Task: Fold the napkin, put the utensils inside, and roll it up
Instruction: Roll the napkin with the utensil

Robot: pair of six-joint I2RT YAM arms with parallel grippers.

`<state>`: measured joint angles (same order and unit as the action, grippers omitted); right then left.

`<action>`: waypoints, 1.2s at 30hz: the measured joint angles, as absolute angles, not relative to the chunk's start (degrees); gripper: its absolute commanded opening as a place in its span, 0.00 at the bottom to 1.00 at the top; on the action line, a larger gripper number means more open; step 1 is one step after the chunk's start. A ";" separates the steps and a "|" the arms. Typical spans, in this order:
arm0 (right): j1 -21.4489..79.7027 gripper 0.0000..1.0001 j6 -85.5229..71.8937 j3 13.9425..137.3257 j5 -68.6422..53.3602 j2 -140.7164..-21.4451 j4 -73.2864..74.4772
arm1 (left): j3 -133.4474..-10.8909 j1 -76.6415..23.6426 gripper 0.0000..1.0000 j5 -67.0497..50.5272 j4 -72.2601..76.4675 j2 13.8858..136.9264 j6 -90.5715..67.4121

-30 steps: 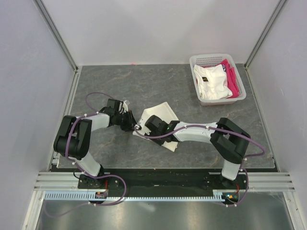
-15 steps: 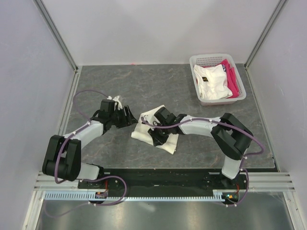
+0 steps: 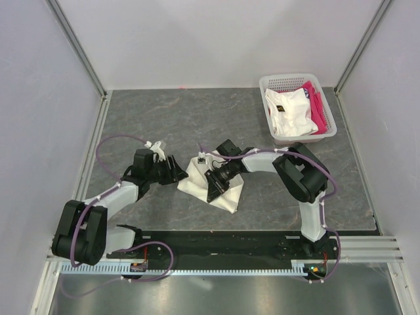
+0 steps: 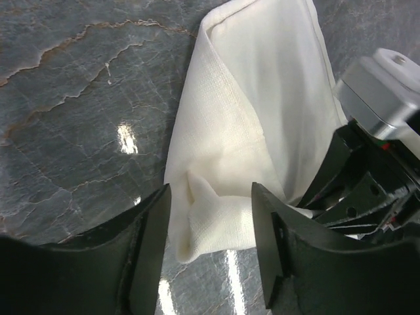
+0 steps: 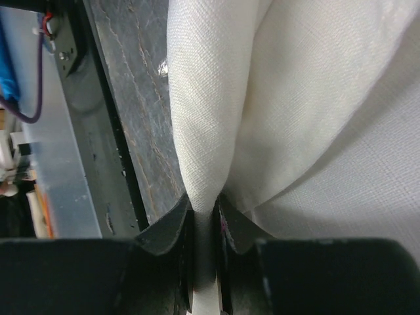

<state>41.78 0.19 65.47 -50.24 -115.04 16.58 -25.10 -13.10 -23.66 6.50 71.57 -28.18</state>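
- The napkin [image 3: 197, 178] lies bunched and loosely folded on the grey marbled table [image 3: 164, 118], near the middle and between the two arms.
- In the top view it forms a rough wedge, wider at its left side and narrowing to a point toward the near right.
- The right fingers [image 5: 164, 230] are pressed together on a raised fold of the napkin [image 5: 315, 98]. The right wrist view shows the cream cloth squeezed into a thin strip between them.
- Above that pinch the cloth spreads out in soft, rounded folds that fill most of the right wrist view.
- From above, the right fingers [image 3: 213, 189] sit over the middle of the napkin, with the right arm bent in from the right.
- The left fingers [image 4: 141, 256] are spread wide apart, low over the table at the napkin's left edge.
- In the left wrist view a small crumpled corner of the napkin [image 4: 262, 118] lies in the gap between them; I cannot tell whether either finger touches it.
- A hemmed edge of the cloth runs away from that corner, and the dark body of the right arm's wrist shows at the right of that view.
- A white basket [image 3: 298, 82] stands at the far right corner of the table, well apart from the napkin.
- It holds a white garment [image 3: 289, 113] and a pink cloth [image 3: 317, 108].
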 measured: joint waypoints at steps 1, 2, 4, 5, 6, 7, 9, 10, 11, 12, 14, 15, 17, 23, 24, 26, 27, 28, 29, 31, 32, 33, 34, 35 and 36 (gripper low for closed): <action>41.50 0.21 0.10 65.89 -51.27 -115.72 16.84 | -24.91 -13.10 0.52 -23.92 6.85 71.57 -28.25; 41.17 0.21 -0.03 66.35 -52.58 -116.51 17.19 | -24.71 -13.10 0.50 -24.14 7.33 71.59 -28.29; 40.66 0.21 -0.27 67.26 -54.85 -117.99 17.89 | -24.64 -13.10 0.48 -24.43 8.25 71.99 -28.45; 40.51 0.21 -0.27 67.64 -55.77 -118.61 18.22 | -24.64 -13.10 0.48 -24.58 8.86 72.44 -28.47; 40.40 0.21 -0.30 67.99 -56.55 -119.13 18.55 | -24.64 -13.10 0.47 -24.64 9.50 73.06 -28.47; 40.34 0.21 -0.30 68.29 -57.19 -119.59 18.90 | -24.64 -13.10 0.47 -24.69 10.13 73.78 -28.47; 40.29 0.21 -0.27 68.69 -58.11 -120.18 19.33 | -24.64 -13.10 0.46 -24.97 11.09 75.31 -28.47; 40.29 0.21 -0.27 68.73 -58.30 -120.33 19.44 | -24.64 -13.10 0.46 -25.23 11.44 76.05 -28.47; 40.29 0.21 -0.27 68.77 -58.52 -120.44 19.55 | -24.64 -13.10 0.46 -25.54 11.79 76.66 -28.47; 40.29 0.21 -0.25 68.82 -58.67 -120.55 19.68 | -24.64 -13.10 0.46 -25.71 12.16 77.23 -28.47; 40.27 0.21 -0.25 68.86 -58.74 -120.62 19.81 | -24.64 -13.10 0.43 -26.11 13.04 78.61 -28.51; 40.27 0.21 -0.25 68.93 -58.72 -120.62 19.88 | -24.64 -13.13 0.41 -26.15 13.43 79.31 -28.56; 40.29 0.21 -0.23 68.95 -58.67 -120.62 19.97 | -24.67 -13.21 0.30 -26.20 13.91 80.55 -28.67; 40.27 0.28 -0.30 69.04 -58.59 -120.62 20.14 | -25.12 -13.26 0.02 -26.81 13.26 82.39 -29.30; 40.27 0.31 -0.32 69.14 -58.52 -120.60 20.32 | -25.34 -13.26 0.02 -26.94 12.93 82.50 -29.30; 40.27 0.38 -0.67 69.41 -58.43 -120.51 20.84 | -25.76 -13.26 0.02 -27.11 12.12 82.61 -29.30; 40.27 0.41 -0.84 69.54 -58.22 -120.38 21.08 | -25.91 -13.26 0.02 -27.14 11.70 82.63 -29.30; 40.36 0.44 -1.13 69.69 -58.08 -120.01 21.58 | -26.28 -13.26 0.02 -27.14 10.87 82.72 -29.30; 40.45 0.45 -1.37 69.73 -57.56 -119.61 21.85 | -26.55 -13.26 0.02 -27.11 10.39 82.81 -29.30; 40.62 0.50 -1.69 69.82 -55.59 -118.41 22.48 | -27.33 -13.26 0.02 -27.09 8.88 82.94 -29.28; 40.66 0.55 -1.80 69.91 -54.24 -117.69 22.87 | -27.77 -13.26 0.02 -27.05 8.12 82.96 -29.26; 40.66 0.57 -1.87 69.95 -53.01 -117.05 23.20 | -28.05 -13.26 0.02 -27.00 7.66 83.05 -29.26; 40.66 0.59 -1.91 70.08 -51.59 -116.18 23.64 | -28.36 -13.26 0.02 -26.98 7.14 83.24 -29.23; 40.64 0.62 -1.69 70.24 -49.19 -114.83 23.97 | -28.60 -13.26 0.02 -26.96 6.70 83.50 -29.21; 40.64 0.63 -1.74 70.24 -47.88 -114.13 24.03 | -28.75 -13.26 0.02 -26.96 6.42 83.68 -29.19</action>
